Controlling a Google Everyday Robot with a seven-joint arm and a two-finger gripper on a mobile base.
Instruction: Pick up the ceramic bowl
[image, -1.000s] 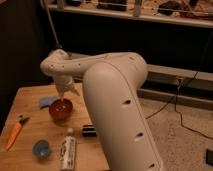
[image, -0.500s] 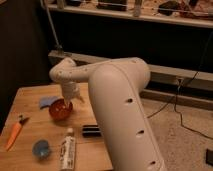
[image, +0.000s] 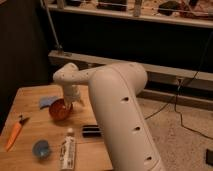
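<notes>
Camera view gives me a dim room: dark wall, metal rails (image: 135, 16) behind, speckled floor (image: 192, 132) at right. My white arm (image: 120, 107) fills the middle, above the wooden tabletop (image: 31, 120) at lower left. The ceramic bowl (image: 59, 110) sits toward the tabletop's back, mouth up; it is round, so it has no long axis. The gripper (image: 70, 99) hangs at its right rim; I cannot tell how the jaws stand. A black bar (image: 91, 131) lies near.

The bench (image: 40, 127) is matt pale wood, the bowl (image: 59, 111) glossy orange-red ceramic, and the smooth white plastic arm (image: 120, 110) ends in a claw (image: 70, 101) at the bowl's rim.
</notes>
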